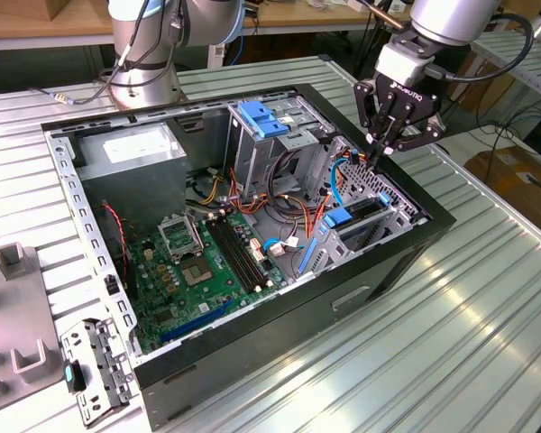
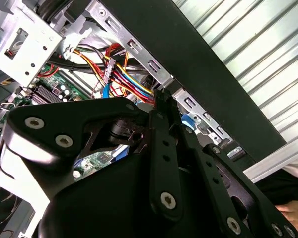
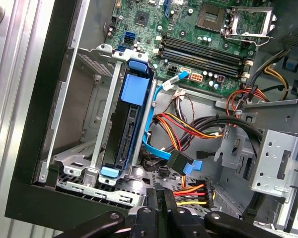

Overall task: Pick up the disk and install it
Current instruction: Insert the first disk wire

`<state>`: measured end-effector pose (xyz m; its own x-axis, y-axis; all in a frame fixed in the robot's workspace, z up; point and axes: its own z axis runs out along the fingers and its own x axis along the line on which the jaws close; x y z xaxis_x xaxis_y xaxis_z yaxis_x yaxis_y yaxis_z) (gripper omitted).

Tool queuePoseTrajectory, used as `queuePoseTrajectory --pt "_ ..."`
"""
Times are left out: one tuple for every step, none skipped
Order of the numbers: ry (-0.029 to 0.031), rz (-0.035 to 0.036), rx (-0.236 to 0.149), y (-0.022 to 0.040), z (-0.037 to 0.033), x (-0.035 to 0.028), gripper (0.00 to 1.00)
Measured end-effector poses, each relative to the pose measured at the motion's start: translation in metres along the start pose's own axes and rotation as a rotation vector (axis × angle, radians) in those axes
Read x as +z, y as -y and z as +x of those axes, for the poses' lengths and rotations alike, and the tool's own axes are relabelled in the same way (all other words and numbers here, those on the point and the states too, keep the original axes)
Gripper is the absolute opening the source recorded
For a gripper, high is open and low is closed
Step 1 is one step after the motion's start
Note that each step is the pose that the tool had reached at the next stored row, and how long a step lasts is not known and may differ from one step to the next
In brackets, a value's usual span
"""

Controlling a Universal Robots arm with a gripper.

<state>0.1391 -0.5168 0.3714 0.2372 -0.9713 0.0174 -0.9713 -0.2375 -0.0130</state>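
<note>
Inside the open computer case, the disk is sitting edge-up in its metal drive cage, framed by blue plastic rails; its label is turned out of sight and only a dark edge and the blue end tabs are showing. Bundles of red, yellow and black wires and a flat blue data cable are lying just beside the cage. Above that corner of the case, the black gripper is hanging with its fingers drawn together. Beyond them, the green motherboard is lying flat, and ribbed aluminium table is spreading around the case.
</note>
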Motion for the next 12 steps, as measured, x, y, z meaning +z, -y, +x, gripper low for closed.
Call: queuePoseTrajectory --pt "0.0 0.0 0.001 0.0 0.0 0.0 0.16" --pt "0.0001 -0.0001 0.006 -0.0004 -0.0001 0.0001 0.16" --pt "0.0 -0.0002 0.014 -0.0005 -0.0001 0.0001 0.16" --pt "-0.0002 -0.0004 0.023 -0.0007 -0.0002 0.0 0.16" --pt "-0.0005 -0.0006 0.034 -0.0009 -0.0002 0.0 0.16" --pt "-0.0005 -0.0008 0.046 -0.0011 -0.0003 0.0 0.16" --pt "-0.0007 -0.0011 0.062 -0.0014 -0.0003 0.0 0.16" --pt "-0.0009 -0.0013 0.073 -0.0021 -0.0006 0.0 0.16" --pt "-0.001 -0.0014 0.079 -0.0029 -0.0008 0.0001 0.16" --pt "-0.0011 -0.0015 0.082 -0.0038 -0.001 0.0 0.16" --pt "-0.001 -0.0015 0.085 -0.0056 -0.0014 0.0002 0.16" --pt "-0.0011 -0.0015 0.087 -0.0066 -0.0016 0.0003 0.16"
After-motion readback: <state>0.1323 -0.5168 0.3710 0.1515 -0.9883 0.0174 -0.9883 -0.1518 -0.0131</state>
